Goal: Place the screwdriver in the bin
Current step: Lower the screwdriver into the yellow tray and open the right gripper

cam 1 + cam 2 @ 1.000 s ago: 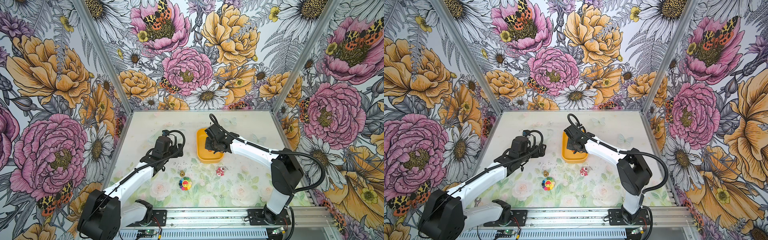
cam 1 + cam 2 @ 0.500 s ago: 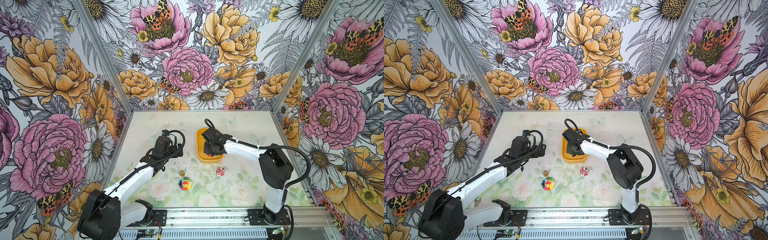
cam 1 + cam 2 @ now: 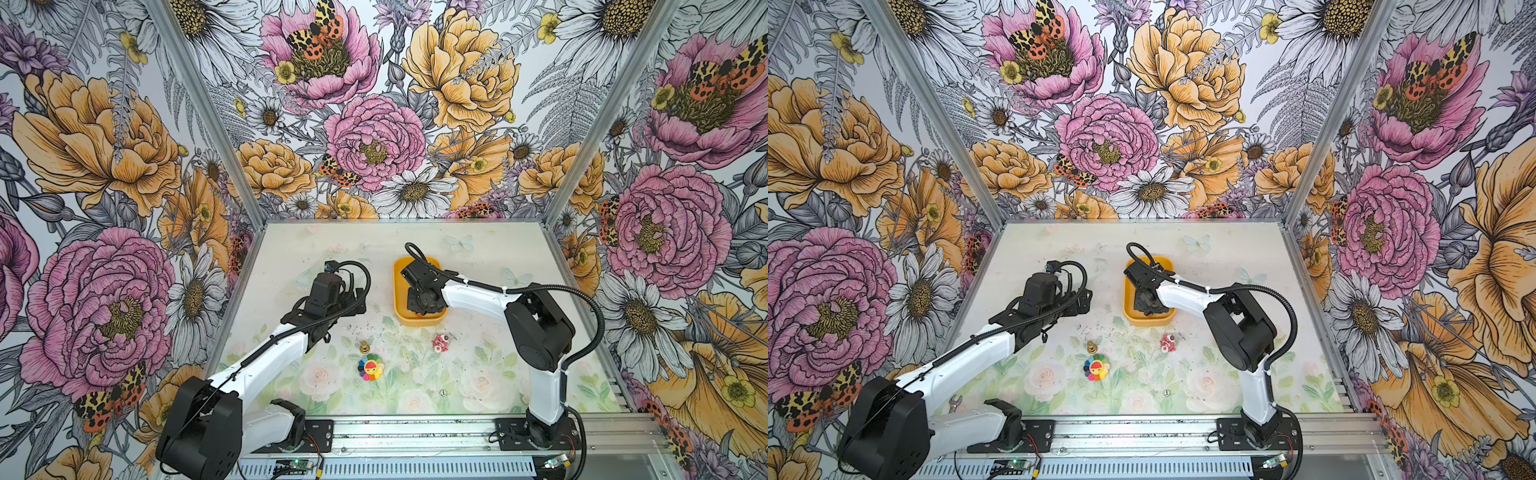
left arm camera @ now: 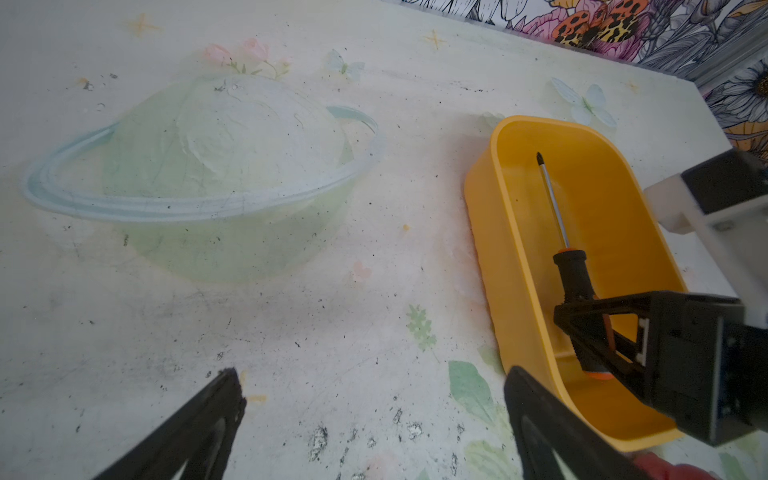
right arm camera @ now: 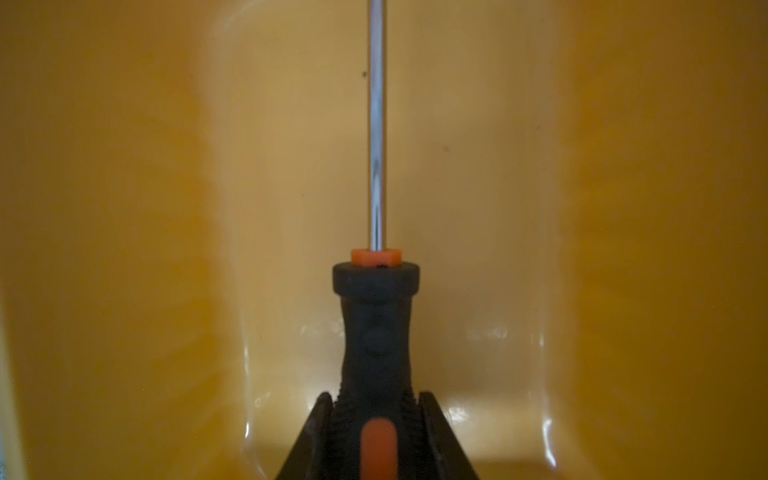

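Item: screwdriver (image 4: 575, 274), held lengthwise and low inside the yellow bin (image 4: 498, 232), so its shaft clears the end walls. My right tool (image 5: 376, 405) clamps its black handle, apparently ready for a gentle release. My left tool (image 4: 374, 378), spread wide and empty, hovers over the tabletop (image 4: 291, 311) beside the bin.

Floral table (image 3: 311, 257): bin (image 3: 419, 323), flower toy (image 3: 370, 367), pink toy (image 3: 440, 342), brass piece (image 3: 364, 347).

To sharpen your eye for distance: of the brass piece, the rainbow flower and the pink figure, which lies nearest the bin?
The pink figure, just off the bin's front corner; the brass piece and rainbow flower lie clearly farther from it.
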You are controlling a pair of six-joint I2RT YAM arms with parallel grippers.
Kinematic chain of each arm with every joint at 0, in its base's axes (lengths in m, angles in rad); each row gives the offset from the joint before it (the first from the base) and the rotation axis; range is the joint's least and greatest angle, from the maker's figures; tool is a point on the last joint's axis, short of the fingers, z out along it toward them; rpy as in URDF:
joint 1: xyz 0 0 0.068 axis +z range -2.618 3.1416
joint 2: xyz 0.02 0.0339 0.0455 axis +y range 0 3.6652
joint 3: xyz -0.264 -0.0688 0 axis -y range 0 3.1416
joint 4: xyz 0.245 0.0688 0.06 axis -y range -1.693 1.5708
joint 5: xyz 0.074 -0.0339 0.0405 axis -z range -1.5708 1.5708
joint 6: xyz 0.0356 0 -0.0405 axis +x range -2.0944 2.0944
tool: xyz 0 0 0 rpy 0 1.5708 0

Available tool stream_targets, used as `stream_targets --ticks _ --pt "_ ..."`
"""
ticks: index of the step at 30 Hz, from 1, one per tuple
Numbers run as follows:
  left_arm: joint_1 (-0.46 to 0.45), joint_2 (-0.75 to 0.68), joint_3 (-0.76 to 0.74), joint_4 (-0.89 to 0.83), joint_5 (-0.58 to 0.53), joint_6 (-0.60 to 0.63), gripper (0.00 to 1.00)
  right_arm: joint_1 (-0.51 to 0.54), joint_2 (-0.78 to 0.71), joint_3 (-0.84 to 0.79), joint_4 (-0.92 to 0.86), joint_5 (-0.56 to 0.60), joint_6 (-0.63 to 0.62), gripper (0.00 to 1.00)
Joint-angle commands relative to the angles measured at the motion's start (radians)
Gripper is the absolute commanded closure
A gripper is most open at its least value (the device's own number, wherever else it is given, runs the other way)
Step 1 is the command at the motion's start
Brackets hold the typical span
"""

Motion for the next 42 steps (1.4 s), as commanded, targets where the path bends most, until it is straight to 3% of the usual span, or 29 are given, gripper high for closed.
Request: stream_targets --ticks 1,10,21,26,36,42 --pt "-0.007 0.006 0.019 0.003 -0.016 0.015 0.01 -0.008 0.020 0.034 0.001 -0.003 -0.011 1.00" --pt "-0.009 0.004 0.017 0.003 -0.023 0.015 0.01 -0.011 0.038 0.037 0.001 -0.011 -0.008 0.99" --pt "-0.008 0.027 0.027 0.004 -0.018 0.018 0.01 -0.015 0.043 0.038 0.001 -0.013 -0.006 0.77" --pt "-0.009 0.034 0.028 0.005 -0.021 0.022 0.01 -0.017 0.041 0.042 -0.002 -0.013 -0.022 0.60" --pt "-0.009 0.053 0.043 0.005 -0.016 0.025 0.01 -0.020 0.017 0.056 -0.020 -0.006 -0.070 0.49" --pt "-0.008 0.064 0.048 0.008 -0.019 0.033 0.01 -0.023 -0.067 0.060 -0.050 0.013 -0.160 0.46"
